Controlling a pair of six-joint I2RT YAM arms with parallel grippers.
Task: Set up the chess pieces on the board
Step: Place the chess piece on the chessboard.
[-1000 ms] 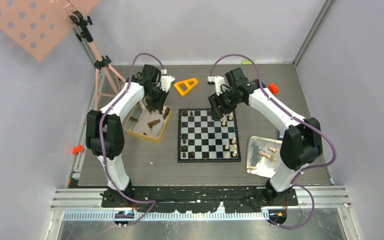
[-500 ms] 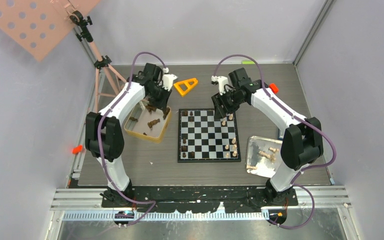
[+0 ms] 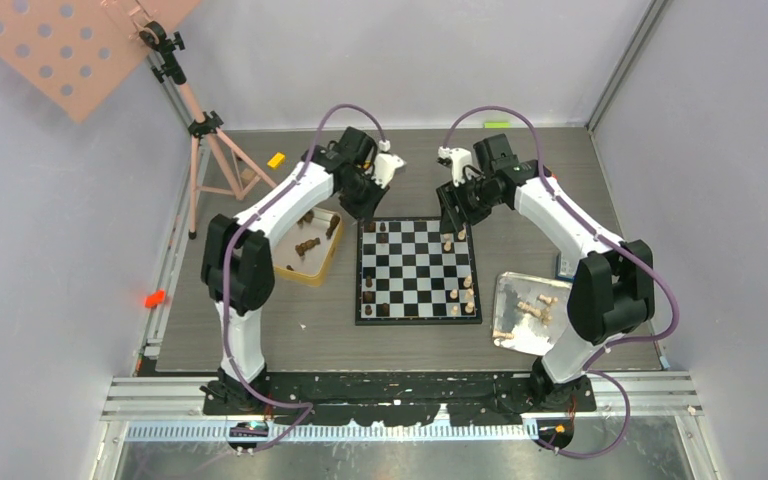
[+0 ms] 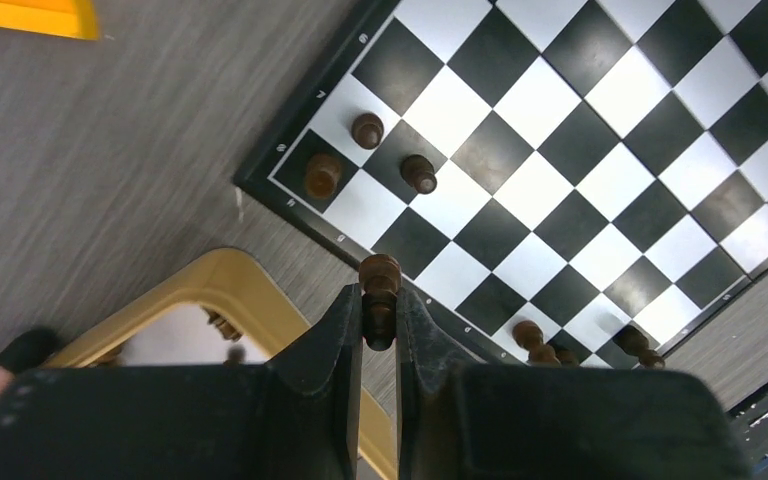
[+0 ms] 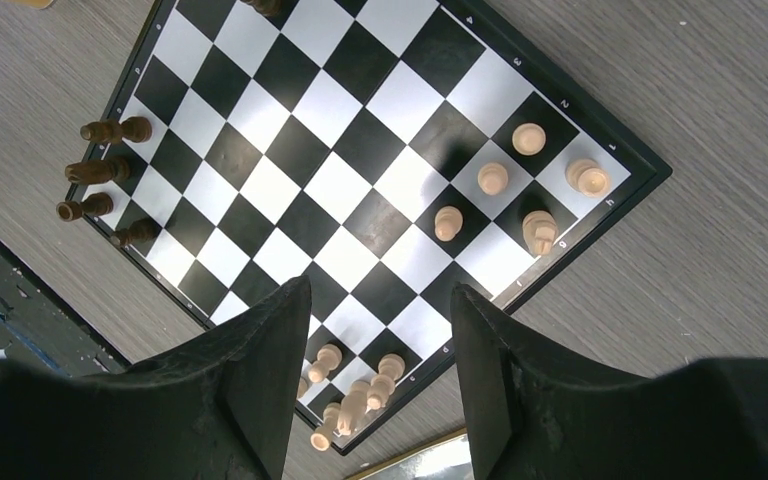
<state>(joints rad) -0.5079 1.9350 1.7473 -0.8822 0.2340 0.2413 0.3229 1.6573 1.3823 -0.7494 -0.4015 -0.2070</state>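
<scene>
Pinching a dark chess piece (image 4: 379, 272) in the left gripper (image 4: 380, 305), jaws pressed nearly together on its stem. Hovering over the left rim of the board (image 4: 560, 150), just beside the gold tin (image 4: 230, 285). Lying mid-desk, centre squares bare. Spreading the right gripper (image 5: 378, 292) wide, gripping nothing, hanging above the board's far-right corner near five pale pieces (image 5: 491, 178).

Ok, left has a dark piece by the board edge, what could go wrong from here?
The held piece pokes past the tips of the left gripper, so it may tip on release. Three corner pieces stand close together on the board; descending fingers could knock them.
</scene>
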